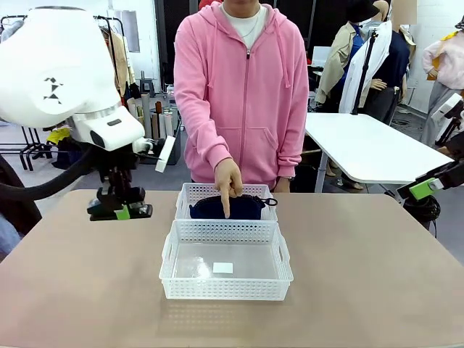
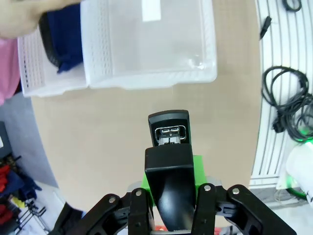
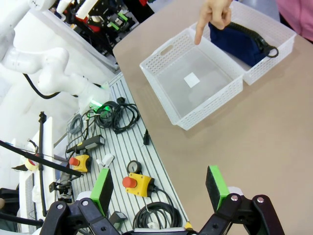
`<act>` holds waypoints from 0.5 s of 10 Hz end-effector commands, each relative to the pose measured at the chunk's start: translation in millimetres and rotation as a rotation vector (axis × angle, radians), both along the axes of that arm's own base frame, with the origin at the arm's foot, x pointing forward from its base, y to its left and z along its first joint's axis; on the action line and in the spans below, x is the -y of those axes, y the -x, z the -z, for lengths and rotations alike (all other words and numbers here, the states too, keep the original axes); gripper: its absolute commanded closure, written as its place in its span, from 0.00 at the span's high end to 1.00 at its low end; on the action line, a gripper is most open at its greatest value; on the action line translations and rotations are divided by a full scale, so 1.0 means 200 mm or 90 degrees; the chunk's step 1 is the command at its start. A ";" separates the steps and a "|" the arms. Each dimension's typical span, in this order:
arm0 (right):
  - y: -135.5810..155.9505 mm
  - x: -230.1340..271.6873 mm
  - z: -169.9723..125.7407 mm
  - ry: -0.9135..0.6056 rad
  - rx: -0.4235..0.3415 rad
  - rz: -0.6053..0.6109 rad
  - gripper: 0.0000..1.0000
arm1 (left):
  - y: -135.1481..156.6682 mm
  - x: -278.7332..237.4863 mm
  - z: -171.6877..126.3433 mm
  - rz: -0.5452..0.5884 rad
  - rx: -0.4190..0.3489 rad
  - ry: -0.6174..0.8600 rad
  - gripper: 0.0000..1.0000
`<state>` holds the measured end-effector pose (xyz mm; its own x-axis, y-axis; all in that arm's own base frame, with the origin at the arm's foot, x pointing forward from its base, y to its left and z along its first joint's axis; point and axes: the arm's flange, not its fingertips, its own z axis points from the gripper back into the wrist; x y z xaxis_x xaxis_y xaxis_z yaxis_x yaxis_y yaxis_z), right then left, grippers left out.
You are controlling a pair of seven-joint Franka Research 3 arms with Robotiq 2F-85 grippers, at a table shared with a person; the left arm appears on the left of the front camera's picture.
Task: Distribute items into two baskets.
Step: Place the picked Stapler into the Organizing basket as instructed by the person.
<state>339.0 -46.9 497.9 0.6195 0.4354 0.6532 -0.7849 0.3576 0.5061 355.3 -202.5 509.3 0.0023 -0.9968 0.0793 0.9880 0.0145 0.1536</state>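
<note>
Gripped stapler (image 2: 168, 147), rigid and light, sits firmly mid-body in the left gripper (image 1: 120, 212); right gripper (image 3: 161, 188) gapes empty.

Left arm (image 1: 58, 72): glossy white rounded shell, small black angular mark on its side, thick black cable looping off below. Left gripper (image 1: 119, 212): black linkage body, silver screws at the joints, green pads. Right gripper (image 3: 161, 188): same black frame, green pads. Person (image 1: 243, 94): pink zip hoodie over white shirt.
</note>
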 end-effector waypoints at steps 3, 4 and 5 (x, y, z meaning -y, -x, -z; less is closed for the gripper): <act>0.00 0.00 0.00 0.002 -0.002 -0.001 1.00 | 0.07 0.20 0.07 -0.007 -0.035 0.011 0.00; 0.00 0.00 0.00 0.002 -0.002 -0.001 1.00 | 0.08 0.27 0.08 -0.005 -0.038 0.014 0.00; 0.00 0.00 0.00 0.002 -0.002 -0.001 1.00 | 0.07 0.33 0.09 -0.008 -0.042 0.020 0.00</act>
